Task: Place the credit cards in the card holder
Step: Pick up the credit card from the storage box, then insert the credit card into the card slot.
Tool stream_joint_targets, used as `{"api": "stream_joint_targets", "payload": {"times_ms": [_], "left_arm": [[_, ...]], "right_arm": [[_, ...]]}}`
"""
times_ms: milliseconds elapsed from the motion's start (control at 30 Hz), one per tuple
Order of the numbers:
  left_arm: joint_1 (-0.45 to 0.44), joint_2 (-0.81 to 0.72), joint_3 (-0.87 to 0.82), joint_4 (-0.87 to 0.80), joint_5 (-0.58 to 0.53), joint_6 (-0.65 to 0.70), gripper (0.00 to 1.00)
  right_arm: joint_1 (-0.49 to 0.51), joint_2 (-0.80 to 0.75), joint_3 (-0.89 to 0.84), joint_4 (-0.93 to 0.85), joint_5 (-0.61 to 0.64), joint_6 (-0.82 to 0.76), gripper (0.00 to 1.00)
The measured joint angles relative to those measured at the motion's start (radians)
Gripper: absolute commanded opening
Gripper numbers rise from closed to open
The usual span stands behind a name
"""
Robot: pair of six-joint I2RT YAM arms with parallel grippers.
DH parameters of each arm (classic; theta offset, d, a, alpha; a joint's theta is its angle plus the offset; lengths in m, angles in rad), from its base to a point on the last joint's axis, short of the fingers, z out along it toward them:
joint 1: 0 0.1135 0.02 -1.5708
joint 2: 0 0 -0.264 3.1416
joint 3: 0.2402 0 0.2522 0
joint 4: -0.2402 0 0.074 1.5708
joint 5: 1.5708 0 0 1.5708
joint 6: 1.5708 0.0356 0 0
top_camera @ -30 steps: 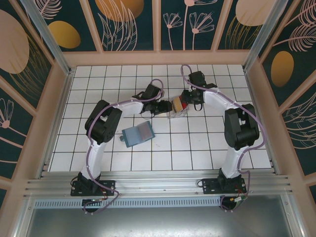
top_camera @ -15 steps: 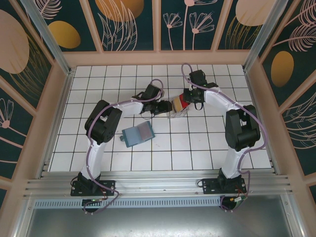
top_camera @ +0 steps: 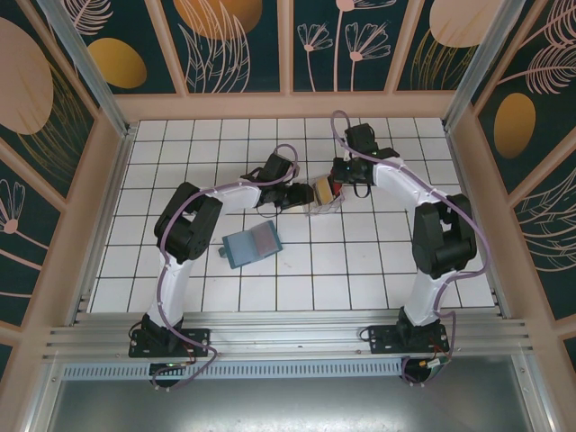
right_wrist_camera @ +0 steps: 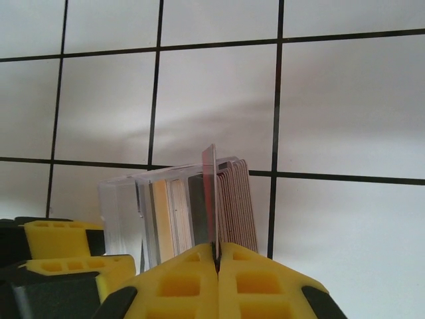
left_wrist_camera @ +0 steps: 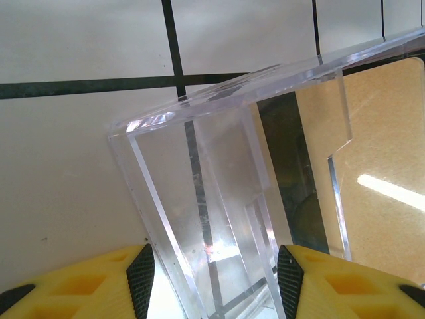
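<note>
watching the right gripper (right_wrist_camera: pixel 216 256), i see its jaws have come together in the last second. they were parted over the clear box (top_camera: pixel 325 197) and now meet on the top edge of one card (right_wrist_camera: pixel 213 183), which stands proud of the rest of the credit cards (right_wrist_camera: pixel 234 199) packed upright inside the box. from the wrist view the card is edge-on, so i cannot say which colour it is. the top view shows tan and red in the box.

the left gripper (left_wrist_camera: pixel 216 282) has not altered. its jaws stand part-way apart with the end of the box between the pads, which i read as a steadying clamp on the box.

the card holder (top_camera: pixel 252 245) lies open on the tiled table (top_camera: pixel 378 261), grey inner face up. it is nearer the arm bases than the box and off to the box's left, apart from it and from both grippers. i see no card on it.

so i judge the pinch is made and the task is at its first pull. what follows needs a straight lift out of the box while the left arm keeps the box down. the neighbouring cards sit tight against the held one and could drag up with it.
</note>
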Motion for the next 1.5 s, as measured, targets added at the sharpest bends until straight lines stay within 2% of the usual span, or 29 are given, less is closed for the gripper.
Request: {"api": "stream_joint_targets", "payload": {"times_ms": [367,633,800,967,1133,1333,1500], "left_arm": [[-0.001,-0.043,0.002,-0.050,-0.006,0.003,0.59],[0.002,-0.209,-0.005,-0.111,-0.079,0.024,0.59],[0.022,-0.445,-0.203,-0.097,-0.147,0.020,0.59],[0.068,-0.686,-0.483,-0.101,-0.225,-0.005,0.59],[0.117,-0.870,-0.718,-0.127,-0.282,-0.048,0.56],[0.131,-1.007,-0.887,-0.152,-0.325,-0.101,0.54],[0.153,-1.035,-0.945,-0.194,-0.370,-0.125,0.51]], "right_arm": [[-0.003,-0.103,-0.005,0.009,-0.103,0.009,0.00],[-0.002,-0.231,-0.095,0.078,-0.269,0.051,0.00],[0.042,-0.259,-0.199,0.141,-0.361,0.094,0.00],[0.177,-0.248,-0.282,0.216,-0.410,0.144,0.00],[0.313,-0.163,-0.307,0.336,-0.451,0.207,0.00],[0.411,-0.037,-0.310,0.437,-0.473,0.268,0.00],[0.424,0.020,-0.328,0.497,-0.489,0.317,0.00]]}}
